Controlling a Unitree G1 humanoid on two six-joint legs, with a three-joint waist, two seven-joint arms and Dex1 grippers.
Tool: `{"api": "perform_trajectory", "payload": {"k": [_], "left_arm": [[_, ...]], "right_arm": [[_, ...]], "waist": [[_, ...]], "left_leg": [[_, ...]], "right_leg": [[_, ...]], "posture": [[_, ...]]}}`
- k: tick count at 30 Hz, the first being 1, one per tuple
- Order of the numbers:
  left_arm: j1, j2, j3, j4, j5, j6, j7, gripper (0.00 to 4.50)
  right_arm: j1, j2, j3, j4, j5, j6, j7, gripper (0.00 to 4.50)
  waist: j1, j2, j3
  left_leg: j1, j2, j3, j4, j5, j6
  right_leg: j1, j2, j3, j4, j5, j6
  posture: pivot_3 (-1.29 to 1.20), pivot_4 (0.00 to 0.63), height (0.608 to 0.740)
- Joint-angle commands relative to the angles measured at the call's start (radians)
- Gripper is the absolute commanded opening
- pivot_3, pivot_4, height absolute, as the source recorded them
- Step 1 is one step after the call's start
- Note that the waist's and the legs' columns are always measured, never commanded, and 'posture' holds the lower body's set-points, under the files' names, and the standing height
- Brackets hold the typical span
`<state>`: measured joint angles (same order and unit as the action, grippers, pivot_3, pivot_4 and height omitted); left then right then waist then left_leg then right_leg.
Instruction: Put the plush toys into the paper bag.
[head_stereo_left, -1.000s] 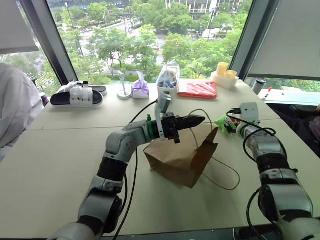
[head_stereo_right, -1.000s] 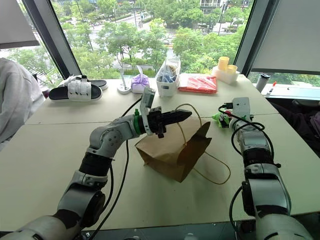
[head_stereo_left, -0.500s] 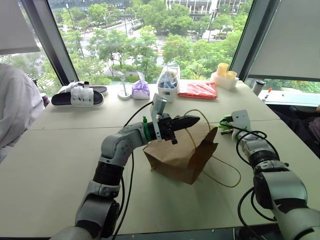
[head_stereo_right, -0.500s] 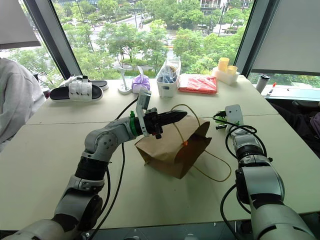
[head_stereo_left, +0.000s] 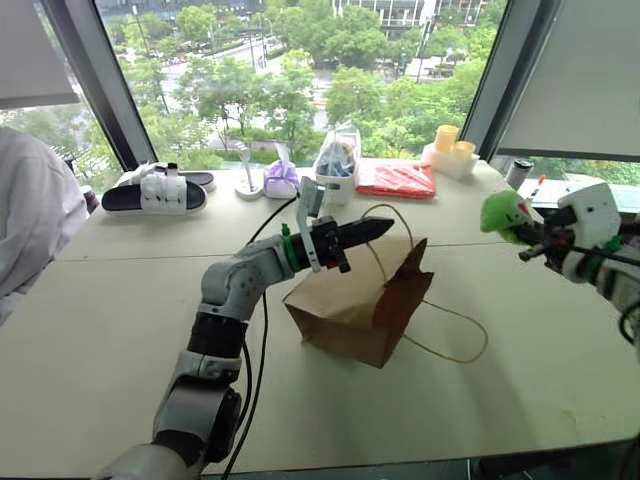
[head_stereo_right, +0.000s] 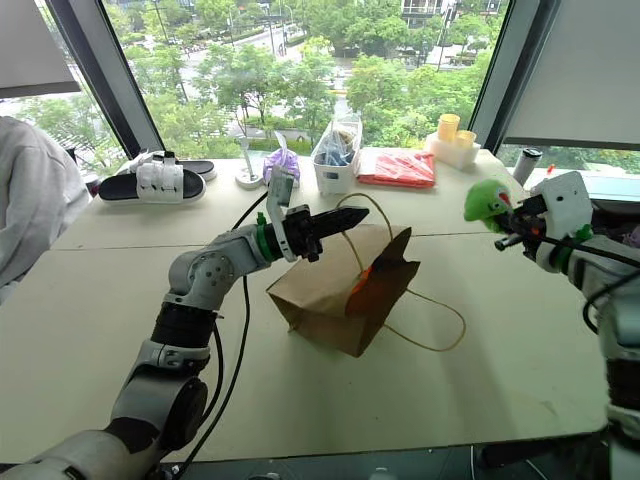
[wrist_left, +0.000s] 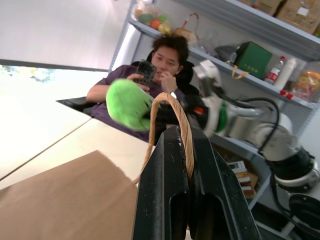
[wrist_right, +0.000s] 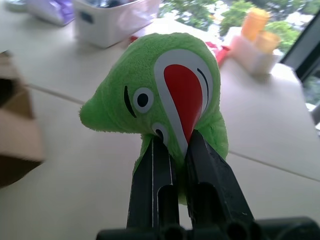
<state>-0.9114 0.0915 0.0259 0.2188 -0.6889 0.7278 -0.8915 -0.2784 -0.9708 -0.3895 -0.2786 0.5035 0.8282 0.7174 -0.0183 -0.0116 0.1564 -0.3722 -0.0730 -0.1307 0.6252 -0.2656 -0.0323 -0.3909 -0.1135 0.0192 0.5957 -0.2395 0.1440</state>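
The brown paper bag (head_stereo_left: 345, 318) lies on the table's middle with its mouth facing right. My left gripper (head_stereo_left: 378, 228) hovers above it, shut on one twine handle (wrist_left: 176, 107) and holding that loop up. An orange shape, seemingly the orange plush toy (head_stereo_right: 362, 290), shows in the bag's mouth. To the right of the bag, my right gripper (wrist_right: 172, 145) is shut on the light green plush toy (wrist_right: 170, 90) and holds it in the air above the table (head_stereo_left: 100, 330). The green toy (head_stereo_left: 503, 213) sits higher than the bag's top edge.
Along the far edge stand black-and-white sandals (head_stereo_left: 150, 192), a purple tied pouch (head_stereo_left: 280, 178), a clear container of blue items (head_stereo_left: 337, 160), a red packet (head_stereo_left: 396, 180) and yellow cups (head_stereo_left: 450, 150). A person's white sleeve (head_stereo_left: 30, 220) is at the left. Another person (wrist_left: 160, 65) sits beyond the right side.
My right gripper shut on the green toy, lifted it off the table and drew it back to the right. The left gripper kept holding the handle in place.
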Motion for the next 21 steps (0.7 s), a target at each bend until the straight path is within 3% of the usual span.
{"api": "perform_trajectory", "payload": {"k": [1, 4, 8, 17, 21], "left_arm": [[-0.029, -0.001, 0.009, 0.016, -0.009, -0.026, -0.031, 0.0], [-0.04, -0.008, -0.001, 0.04, -0.003, -0.031, -0.051, 0.0], [-0.052, -0.021, -0.011, 0.047, -0.004, -0.029, -0.066, 0.0], [-0.028, -0.048, -0.019, -0.003, -0.01, -0.011, -0.046, 0.0], [-0.02, -0.055, -0.009, -0.015, -0.008, -0.017, -0.021, 0.0]], "right_arm": [[0.069, -0.021, -0.059, -0.18, 0.127, 0.125, 0.048, 0.03], [0.108, -0.004, -0.037, -0.248, 0.158, 0.162, 0.032, 0.03], [0.066, 0.031, 0.115, -0.222, 0.075, 0.107, -0.023, 0.03], [-0.181, 0.097, 0.442, -0.028, -0.116, -0.038, 0.001, 0.03], [-0.228, 0.116, 0.483, 0.017, -0.149, -0.066, 0.036, 1.54]], "waist": [[0.001, 0.0, 0.0], [0.009, 0.0, 0.0], [0.009, -0.001, 0.0], [0.006, -0.001, 0.0], [0.011, -0.001, 0.0]], "left_leg": [[0.0, 0.0, 0.0, 0.003, 0.0, 0.0], [0.0, 0.0, 0.001, 0.006, 0.0, 0.0], [-0.001, 0.0, 0.001, 0.007, 0.0, 0.0], [-0.002, 0.0, 0.001, 0.003, 0.003, -0.006], [-0.002, 0.0, 0.0, 0.003, 0.004, -0.006]], "right_leg": [[0.001, 0.0, 0.0, 0.001, 0.0, 0.0], [0.002, 0.0, 0.0, 0.0, 0.001, -0.001], [0.003, 0.0, 0.0, 0.0, 0.001, -0.001], [-0.003, -0.001, 0.0, 0.001, 0.001, -0.001], [-0.002, -0.001, 0.0, 0.001, 0.001, -0.001]], "posture": [[0.0, 0.15, 0.74], [0.0, 0.15, 0.74], [0.0, 0.15, 0.74], [0.0, 0.15, 0.74], [0.0, 0.15, 0.74]]}}
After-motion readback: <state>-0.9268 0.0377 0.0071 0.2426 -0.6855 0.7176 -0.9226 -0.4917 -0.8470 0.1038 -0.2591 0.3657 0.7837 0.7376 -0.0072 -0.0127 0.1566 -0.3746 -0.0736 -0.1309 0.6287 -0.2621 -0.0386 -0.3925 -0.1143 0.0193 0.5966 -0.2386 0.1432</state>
